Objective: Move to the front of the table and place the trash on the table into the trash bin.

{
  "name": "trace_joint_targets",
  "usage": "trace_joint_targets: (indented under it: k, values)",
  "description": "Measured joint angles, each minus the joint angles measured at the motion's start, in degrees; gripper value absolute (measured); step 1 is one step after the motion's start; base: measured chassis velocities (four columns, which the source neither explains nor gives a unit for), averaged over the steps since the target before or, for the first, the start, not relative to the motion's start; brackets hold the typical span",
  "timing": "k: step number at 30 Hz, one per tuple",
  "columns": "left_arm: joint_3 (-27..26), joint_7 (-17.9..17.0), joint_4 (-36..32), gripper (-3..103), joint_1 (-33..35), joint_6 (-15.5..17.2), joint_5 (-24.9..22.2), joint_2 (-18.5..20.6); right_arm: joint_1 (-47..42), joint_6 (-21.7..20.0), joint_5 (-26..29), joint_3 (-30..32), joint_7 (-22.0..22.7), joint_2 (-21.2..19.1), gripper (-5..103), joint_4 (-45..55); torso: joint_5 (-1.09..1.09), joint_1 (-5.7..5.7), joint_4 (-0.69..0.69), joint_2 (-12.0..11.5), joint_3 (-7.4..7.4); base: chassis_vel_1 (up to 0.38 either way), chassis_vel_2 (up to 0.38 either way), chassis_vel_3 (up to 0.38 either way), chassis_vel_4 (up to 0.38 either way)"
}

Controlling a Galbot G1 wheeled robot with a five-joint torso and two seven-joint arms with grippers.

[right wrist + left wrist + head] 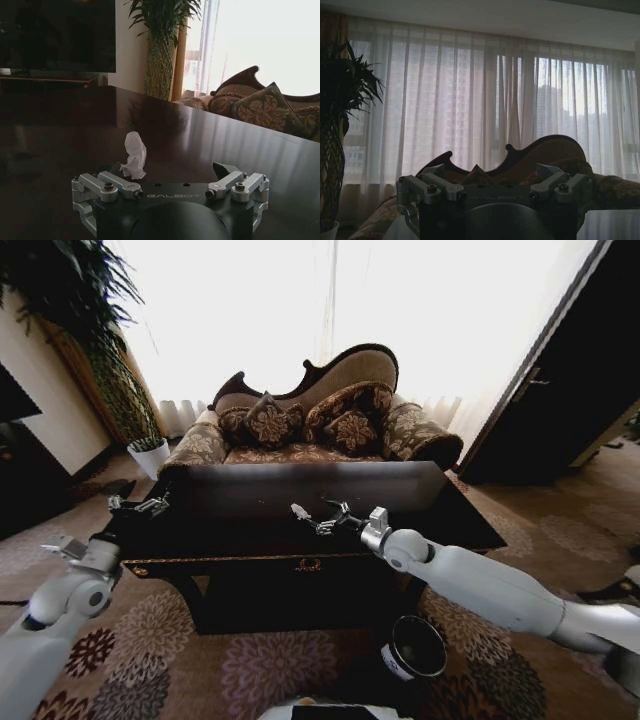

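The dark glossy table (250,540) stands right in front of me. One small white paper wad of trash (135,156) sits upright on its top. My right gripper (315,517) reaches over the middle of the table, low above the surface. It is open (172,171), and the wad stands just ahead of it, close to one finger (116,182) and untouched. My left gripper (140,506) hovers at the table's left end, open (490,172) and holding nothing. The black trash bin (415,648) stands on the carpet below my right arm, in front of the table.
A patterned sofa (310,430) with cushions stands behind the table, before bright curtains. A tall plant in a white pot (148,455) is at the back left. A dark door (570,390) stands at the right. Flowered carpet (200,660) surrounds the table.
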Motion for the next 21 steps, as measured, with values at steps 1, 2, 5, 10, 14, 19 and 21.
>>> trace_joint_targets:
  k: [1, 2, 5, 10, 14, 19, 21]
  values:
    - [0.0, 0.0, 0.0, 100, 0.0, 0.0, 0.0, 0.0, 0.0, 0.0, 0.0, 0.0, 0.0, 0.0, 100, 0.0, 0.0, 0.0, 0.0, 0.0, 0.0, 0.0, 0.0, 0.0, 0.0]
    - [0.0, 0.0, 0.0, 100, 0.0, 0.0, 0.0, 0.0, 0.77, 0.01, 0.24, -0.98, -0.02, 0.32, 100, -0.29, 0.0, 0.0, 0.0, 0.0, 0.0, 0.0, 0.0, 0.0, 0.0]
    - [0.0, 0.0, 0.0, 100, 0.0, 0.0, 0.0, 0.0, 1.81, 0.02, 0.32, -2.81, -0.03, 1.33, 100, -0.9, 0.0, 0.0, -0.01, 0.0, 0.0, 0.0, 0.0, 0.0, 0.0]
    - [0.0, -0.01, 0.0, 100, 0.0, 0.0, 0.0, 0.0, 1.83, 0.05, 0.55, -3.39, 0.36, 3.05, 100, -2.62, 0.0, -0.01, 0.0, 0.0, 0.0, 0.0, 0.0, 0.0, 0.0]
    - [0.0, 0.0, 0.0, 100, 0.0, 0.0, 0.0, 0.0, 2.31, 0.46, 0.54, -4.14, 0.62, 4.15, 100, -4.09, 0.01, -0.01, -0.01, 0.0, -0.01, 0.0, 0.0, 0.0, 0.0]
    - [0.0, 0.0, 0.0, 100, 0.0, 0.0, 0.0, 0.0, 3.01, 0.62, 0.6, -5.13, 1.4, 5.59, 89, -4.93, 0.01, -0.02, -0.01, 0.01, -0.01, 0.0, 0.0, 0.0, 0.0]
    - [0.0, -0.01, 0.0, 100, 0.0, 0.0, 0.0, 0.0, 3.17, 0.64, 0.61, -5.34, 1.48, 5.85, 84, -5.04, 0.01, -0.02, -0.01, 0.01, -0.01, 0.0, 0.0, 0.0, 0.0]
